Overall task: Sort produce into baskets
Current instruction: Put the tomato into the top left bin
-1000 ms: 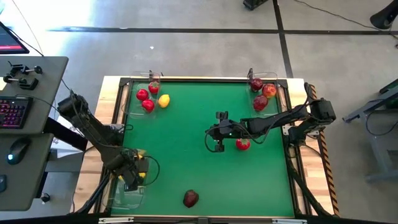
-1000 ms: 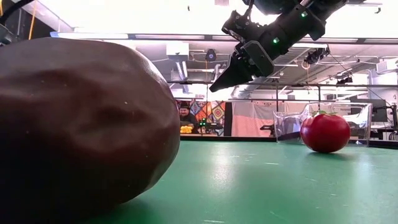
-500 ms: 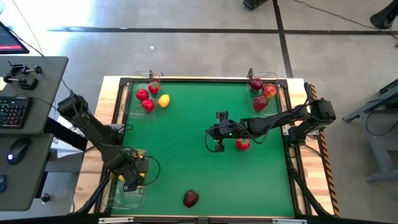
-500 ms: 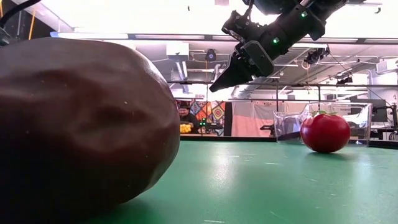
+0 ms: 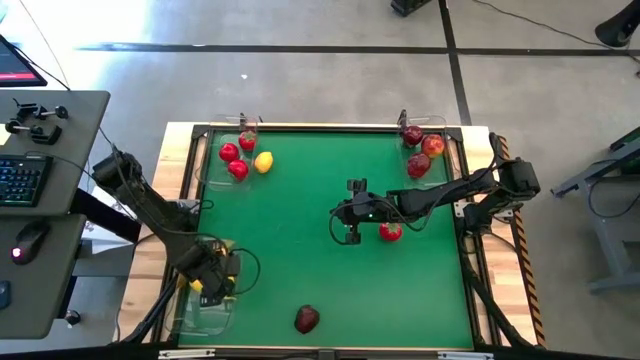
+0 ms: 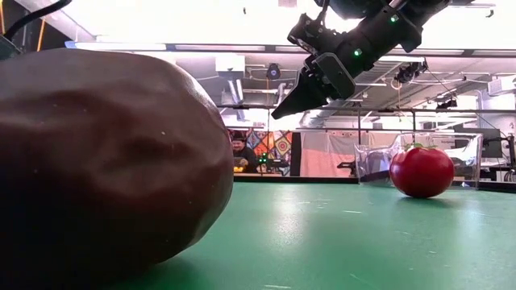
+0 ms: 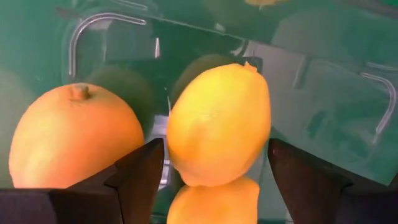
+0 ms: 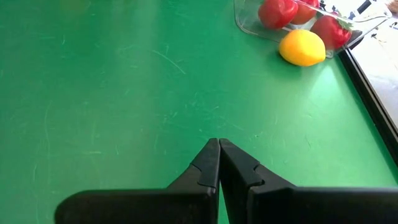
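Lemon (image 7: pixel 219 123) rests between the left gripper's (image 5: pixel 212 283) spread fingers in the near-left tray (image 5: pixel 205 316); lift straight clear. Right gripper (image 5: pixel 347 237), clenched empty, hovers mid-table.

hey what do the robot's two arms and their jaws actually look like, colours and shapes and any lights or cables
Both arms are dark, nearly black, built from jointed segments. The right gripper tapers to a narrow, pointed wedge; small green lights glow on the arm behind it. The left gripper shows two flat, angular black fingers. In the high view, black cabling loops beside the left arm's wrist. No other markings are readable.
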